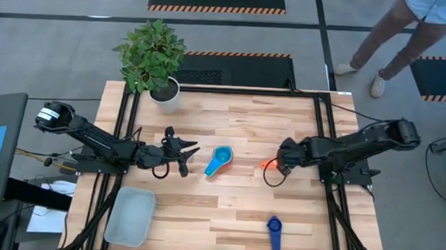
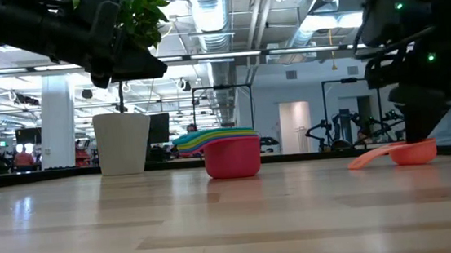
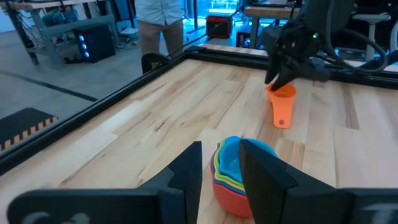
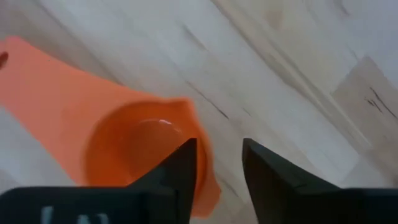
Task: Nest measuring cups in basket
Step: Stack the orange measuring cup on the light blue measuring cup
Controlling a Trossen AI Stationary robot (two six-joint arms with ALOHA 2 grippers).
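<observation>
A: Right end effector (image 1: pixel 273 167) is down at the orange cup (image 1: pixel 266 164), right of centre on the surface (image 1: pixel 241 210); fingers apart w/ a narrow gap, nothing between them. Right wrist view puts one finger (image 4: pixel 183 168) over the cup's rim, cup lying on the wood.

B: Left end effector (image 1: pixel 189 158)?

A: Left of centre, above the surface, just beside the nested stack (image 1: pixel 219 160). Fingers a little apart, empty, pointing at the stack in the left wrist view.

B: Containers, biggest first?

A: Basket (image 1: pixel 130 216) at the front-left corner, pale grey-blue, nothing in it. White plant pot (image 1: pixel 166 95) at the back-left w/ a green plant (image 1: pixel 150 52). Then the stack: red cup (image 2: pixel 232 157) at the bottom, light blue on top, yellow and green rims between; can't tell exact no. of layers.

B: Counts?

A: 1 basket, 1 pot, 1 stack, 2 loose cups: the orange and a dark blue cup (image 1: pixel 274 231) near the front edge, well apart from the rest.

B: View diffs?

A: Only the high view shows the basket and dark blue cup. Low view shows the stack's side colours. High and left wrist views catch a person (image 1: pixel 400 35) beyond the surface.
</observation>
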